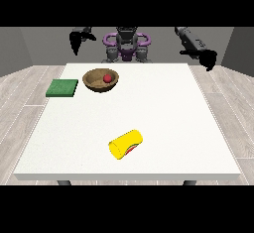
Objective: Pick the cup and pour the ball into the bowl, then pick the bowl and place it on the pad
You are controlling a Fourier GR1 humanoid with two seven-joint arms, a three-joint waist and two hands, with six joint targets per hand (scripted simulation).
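1. Front view shows the table [163, 118], broad and white, with the robot [126, 43] small at its far edge and both arms raised above the far corners, touching nothing.
2. The cup [126, 144] lies on its side near the front edge, a little left of centre, its open end facing near-left. It looks spent, so the pouring step appears finished.
3. The bowl [101, 80] sits upright at the far left, well apart from the cup. The step in hand is judged to be lifting this bowl.
4. The pad [62, 88] lies flat just left of the bowl, a short sideways carry away.
5. The hand at the view's left [77, 41] hangs above the far left corner, nearest the bowl; whether its fingers are apart or together cannot be told. It seems the better choice for the lift.
6. The hand at the view's right [209, 59] hovers off the far right corner, holding nothing; its finger state cannot be told either.
7. The ball [107, 78] rests inside the bowl, right of its middle. Keeping the bowl level during the carry should stop it rolling out.
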